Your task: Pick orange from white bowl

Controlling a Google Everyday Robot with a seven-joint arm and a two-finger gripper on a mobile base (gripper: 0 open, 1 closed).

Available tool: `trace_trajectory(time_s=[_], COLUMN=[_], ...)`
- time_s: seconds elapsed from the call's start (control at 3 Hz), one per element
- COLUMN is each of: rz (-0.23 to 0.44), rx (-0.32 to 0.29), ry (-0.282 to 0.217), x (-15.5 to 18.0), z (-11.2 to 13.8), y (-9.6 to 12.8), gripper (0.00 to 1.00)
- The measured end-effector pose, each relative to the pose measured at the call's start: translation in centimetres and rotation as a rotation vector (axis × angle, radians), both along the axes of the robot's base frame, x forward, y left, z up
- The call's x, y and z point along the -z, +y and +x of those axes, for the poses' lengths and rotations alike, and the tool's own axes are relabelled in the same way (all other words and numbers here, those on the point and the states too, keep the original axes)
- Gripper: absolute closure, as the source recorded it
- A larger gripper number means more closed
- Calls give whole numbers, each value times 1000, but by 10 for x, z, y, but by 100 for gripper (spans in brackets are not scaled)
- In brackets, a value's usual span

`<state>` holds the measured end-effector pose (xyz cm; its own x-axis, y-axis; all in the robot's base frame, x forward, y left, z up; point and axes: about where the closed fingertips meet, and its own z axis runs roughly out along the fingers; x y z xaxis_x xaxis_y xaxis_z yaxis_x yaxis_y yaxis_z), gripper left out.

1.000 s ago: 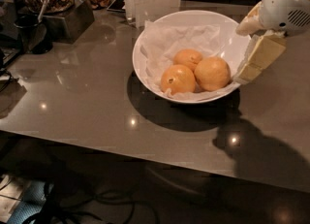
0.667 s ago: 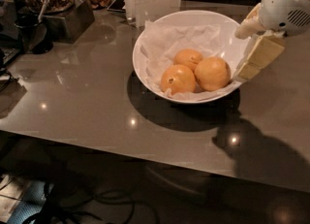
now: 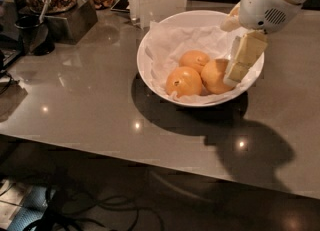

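The orange point(image 3: 214, 76) lay in the right half of the white bowl point(image 3: 140, 67), on the crumpled paper point(image 3: 172, 45) lining it. It was touching the orange with a dark spot point(image 3: 183, 81) on its left, and the smaller orange point(image 3: 194, 59) sat just behind it. It was the biggest of the three, round, yellow-orange, with smooth and even skin.

It probably had some weight and a firm body that gave a little under pressure. The peel looked waxy and the shape would let it roll, so a grip across its widest part seemed the safest. Its right and near sides were free, while its neighbours crowded the left and back. The loose paper might slide or lift with it.

The gripper point(image 3: 235, 72) hung over the bowl's right rim, tilted down to the left, its tip in front of the orange's right side. It was open, but I could not tell whether it touched the fruit. The bowl stood on a glossy grey counter point(image 3: 75, 100).
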<state>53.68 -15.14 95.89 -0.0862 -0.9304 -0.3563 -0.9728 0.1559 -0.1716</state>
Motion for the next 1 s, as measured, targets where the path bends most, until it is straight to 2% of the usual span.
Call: trace_trajectory(time_s=[0.33, 1.0], rz=[11, 15], rx=[-20, 1], ry=[14, 46], x=[6, 24], z=[10, 23], y=[11, 8], gripper=[14, 15])
